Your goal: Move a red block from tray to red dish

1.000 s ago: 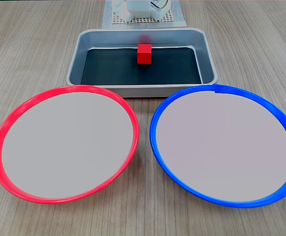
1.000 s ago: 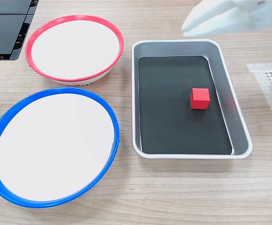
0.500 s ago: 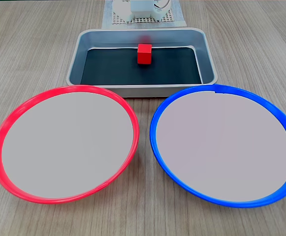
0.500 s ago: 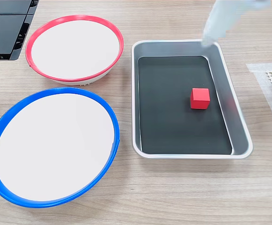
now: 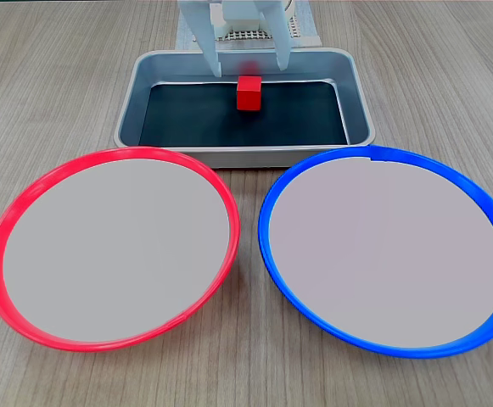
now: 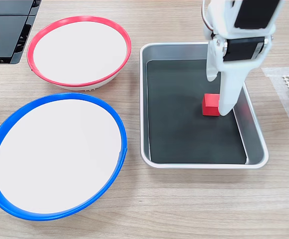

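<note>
One red block (image 5: pixel 249 92) sits in the tray (image 5: pixel 361 110), toward the tray's far wall in a fixed view, and the gripper (image 5: pixel 244 68) hangs over it with its two fingers spread wide and nothing between them. In that view one finger (image 5: pixel 209 51) comes down at about 10 o'clock from the block and the other at about 2 o'clock, so the block lies between and slightly nearer the camera than the tips; how high the tips stand above the dark bottom is hard to judge. In another fixed view the gripper (image 6: pixel 219 97) covers the block's (image 6: pixel 209 105) right side. The block is a cube with no long axis, so a straight descent looks enough. The red dish (image 5: pixel 7 220) and the blue dish (image 5: pixel 489 214) both stand empty on the wooden surface (image 5: pixel 59 76).
</note>
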Robot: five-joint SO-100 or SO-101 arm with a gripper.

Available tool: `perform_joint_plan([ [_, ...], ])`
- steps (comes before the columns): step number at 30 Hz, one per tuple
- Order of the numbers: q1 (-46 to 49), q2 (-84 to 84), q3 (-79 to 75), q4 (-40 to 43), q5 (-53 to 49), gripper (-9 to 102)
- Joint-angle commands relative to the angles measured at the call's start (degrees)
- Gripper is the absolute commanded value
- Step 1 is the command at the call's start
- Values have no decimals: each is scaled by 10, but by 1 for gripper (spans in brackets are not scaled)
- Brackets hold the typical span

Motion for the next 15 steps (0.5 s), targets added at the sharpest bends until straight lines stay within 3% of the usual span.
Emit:
perform_joint_plan([
  [1,5,-10,11,-34,-4,31],
  [8,3,-47,31,-76,2,28],
  [14,-10,-40,30,-107,60,0],
  [15,-14,-30,23,-107,84,0],
])
